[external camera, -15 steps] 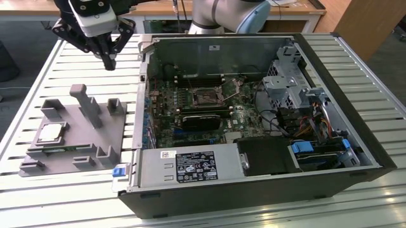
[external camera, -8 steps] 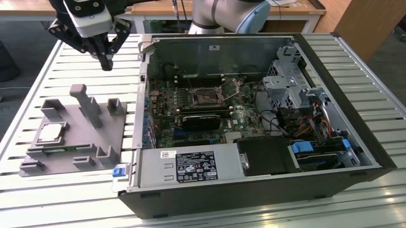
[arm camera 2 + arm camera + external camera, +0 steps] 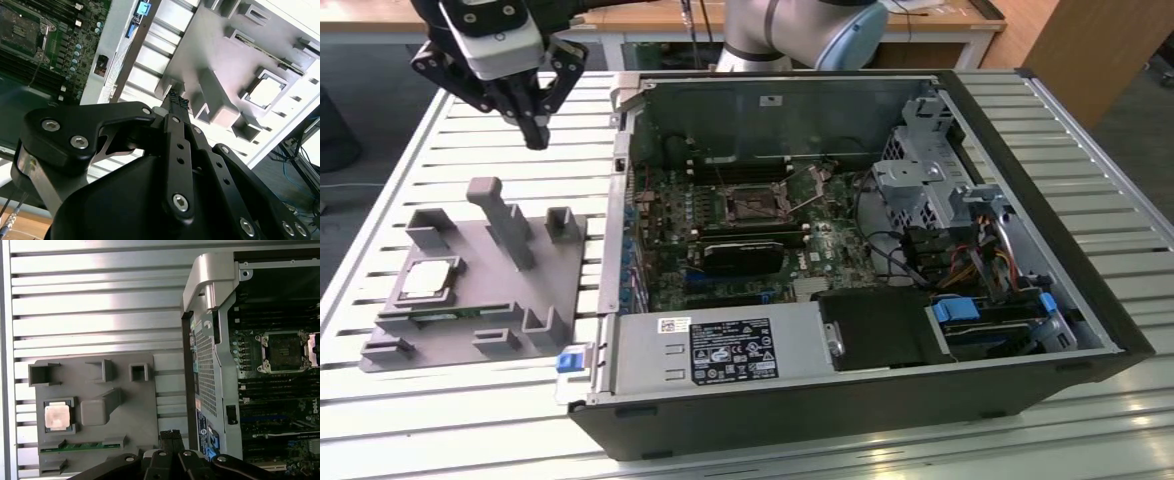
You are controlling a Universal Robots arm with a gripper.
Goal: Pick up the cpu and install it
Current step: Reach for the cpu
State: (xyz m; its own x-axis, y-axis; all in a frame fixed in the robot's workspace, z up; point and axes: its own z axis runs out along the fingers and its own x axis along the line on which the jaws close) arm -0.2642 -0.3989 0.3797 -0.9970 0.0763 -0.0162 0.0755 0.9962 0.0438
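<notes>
One cpu (image 3: 427, 279) lies in a square recess of the grey fixture (image 3: 574, 275) on the slatted bench (image 3: 467, 150); the tool (image 3: 535, 138) hangs above the bench, fingers closed on nothing, well apart from the cpu.

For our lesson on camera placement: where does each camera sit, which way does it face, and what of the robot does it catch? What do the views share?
Exterior view: off the arm, raised, looking down on the computer case and grey tray; arm and gripper show.
First wrist view: on the wrist, facing straight down past the gripper.
Second wrist view: on the wrist, looking obliquely along the gripper's black body.
Shared: all three see the cpu in the tray.
</notes>
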